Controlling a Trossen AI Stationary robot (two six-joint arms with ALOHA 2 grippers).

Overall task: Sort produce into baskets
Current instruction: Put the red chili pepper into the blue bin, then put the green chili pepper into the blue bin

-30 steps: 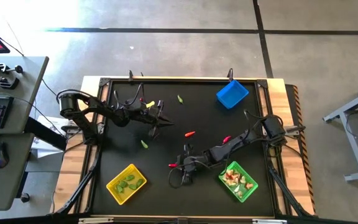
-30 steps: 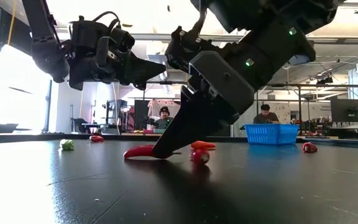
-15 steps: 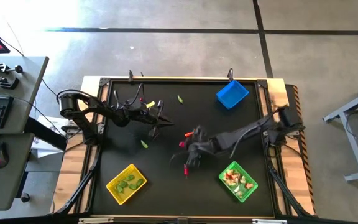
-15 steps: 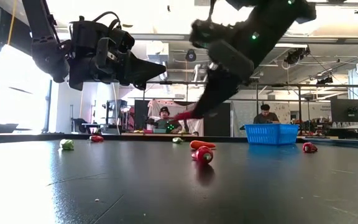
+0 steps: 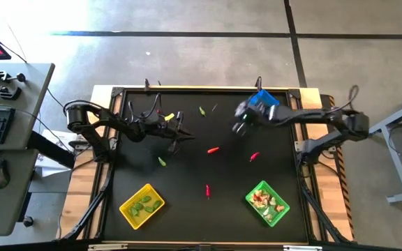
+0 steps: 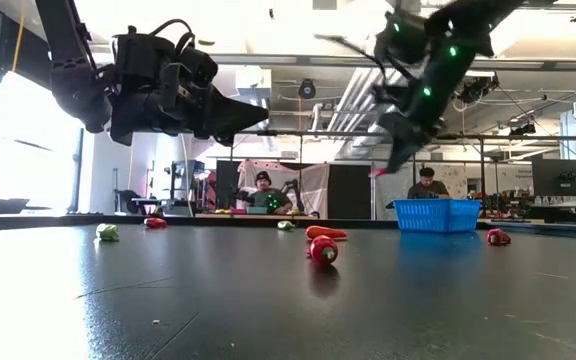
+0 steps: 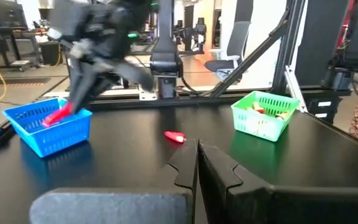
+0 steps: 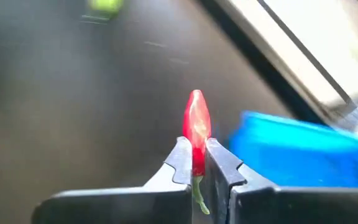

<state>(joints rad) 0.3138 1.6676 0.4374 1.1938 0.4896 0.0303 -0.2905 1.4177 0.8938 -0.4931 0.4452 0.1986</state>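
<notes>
Right hand (image 8: 194, 163) is clamped on a red chili (image 8: 195, 130), upper middle, beside the blue basket (image 5: 260, 106). Left hand (image 7: 197, 163), pressed together, hangs upper left. Yellow basket (image 5: 142, 205) and green basket (image 5: 268, 203) hold pieces; several chilies and pods lie loose on the bench (image 5: 187, 216).

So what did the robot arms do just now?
The right gripper pinched a red chili off the table's near middle, lifted it and swung it toward the blue basket. The left gripper stayed shut in its place, and the other baskets stayed put.
</notes>
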